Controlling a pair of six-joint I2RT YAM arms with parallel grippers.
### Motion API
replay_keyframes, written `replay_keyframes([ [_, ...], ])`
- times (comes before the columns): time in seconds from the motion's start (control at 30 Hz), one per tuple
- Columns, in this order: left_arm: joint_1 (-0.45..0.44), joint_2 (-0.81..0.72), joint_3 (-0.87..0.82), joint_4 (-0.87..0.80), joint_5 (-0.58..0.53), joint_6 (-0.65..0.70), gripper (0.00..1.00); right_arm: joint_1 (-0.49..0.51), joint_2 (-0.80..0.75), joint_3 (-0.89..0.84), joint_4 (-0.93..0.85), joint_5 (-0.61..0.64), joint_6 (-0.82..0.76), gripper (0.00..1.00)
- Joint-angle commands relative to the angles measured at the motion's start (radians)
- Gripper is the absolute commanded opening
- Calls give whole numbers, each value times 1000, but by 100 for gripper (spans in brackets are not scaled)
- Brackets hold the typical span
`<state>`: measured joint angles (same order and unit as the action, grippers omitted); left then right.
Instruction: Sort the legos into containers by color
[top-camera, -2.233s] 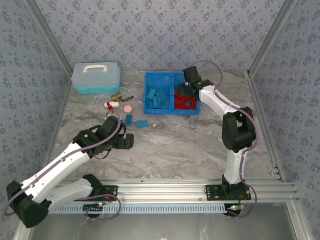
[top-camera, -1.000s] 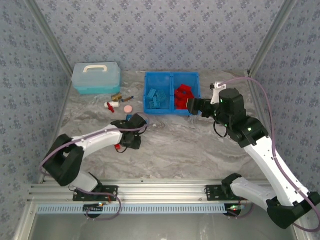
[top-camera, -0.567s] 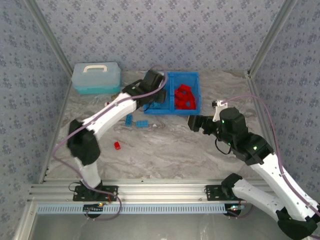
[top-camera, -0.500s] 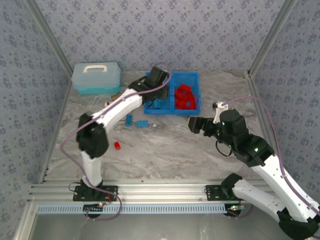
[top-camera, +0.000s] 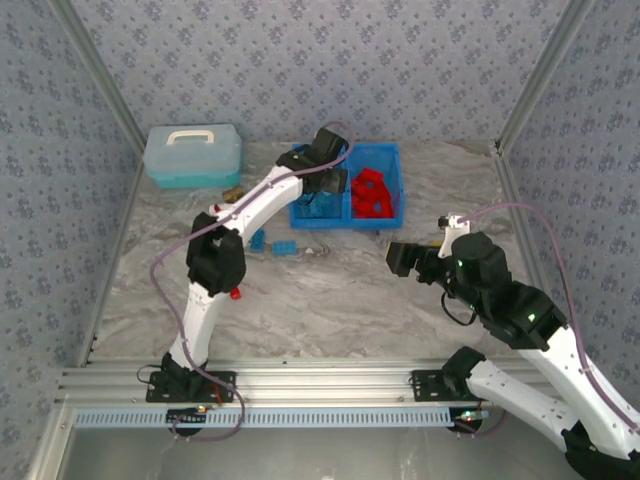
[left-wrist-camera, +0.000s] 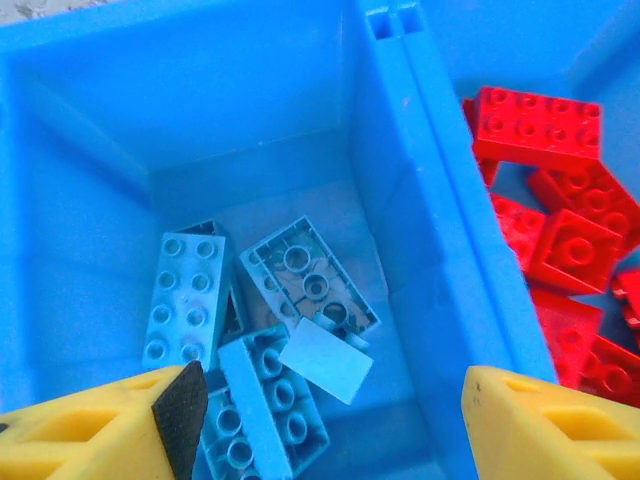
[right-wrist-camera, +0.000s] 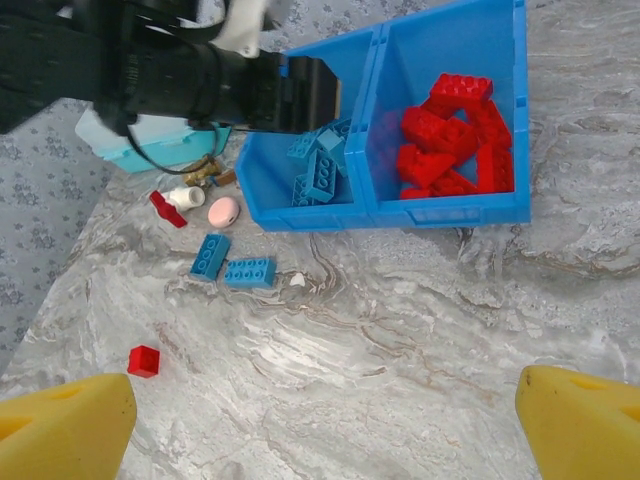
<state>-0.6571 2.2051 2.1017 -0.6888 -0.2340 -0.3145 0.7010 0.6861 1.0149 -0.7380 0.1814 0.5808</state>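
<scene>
Nearest, the right gripper (top-camera: 399, 258) hovers over the table (right-wrist-camera: 400, 340) with jaws spread wide, holding nothing. Beyond it one red lego (right-wrist-camera: 143, 360) and two blue legos (right-wrist-camera: 249, 272) lie loose on the table, short of the blue bin (right-wrist-camera: 450, 212). Farthest, the left gripper (left-wrist-camera: 320, 430) hangs parted, seemingly empty, over the left compartment (left-wrist-camera: 200, 100) and its blue bricks (left-wrist-camera: 187, 297); red bricks (left-wrist-camera: 535, 125) lie in the right compartment (right-wrist-camera: 480, 45).

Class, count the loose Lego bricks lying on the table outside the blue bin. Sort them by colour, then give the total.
Blue bricks: 2
Red bricks: 1
Total: 3
</scene>
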Motion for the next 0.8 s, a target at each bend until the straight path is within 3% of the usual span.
replay_keyframes([
  [0.0, -6, -254, -134, 29, 17, -2, 70, 8, 6, 14, 1, 24, 15, 100],
  [0.17, 25, -564, -523, 99, -29, -17, 71, 14, 18, -14, 26, 9, 21, 100],
  [0.33, 117, -718, -809, 116, 8, -45, 70, 18, 40, -39, 61, -5, 26, 100],
  [0.53, 204, -654, -939, 168, 124, -58, 71, 22, 86, -40, 79, -33, 28, 100],
  [0.77, 250, -466, -908, 225, 171, -49, 72, 40, 81, -35, 48, -15, 40, 100],
])
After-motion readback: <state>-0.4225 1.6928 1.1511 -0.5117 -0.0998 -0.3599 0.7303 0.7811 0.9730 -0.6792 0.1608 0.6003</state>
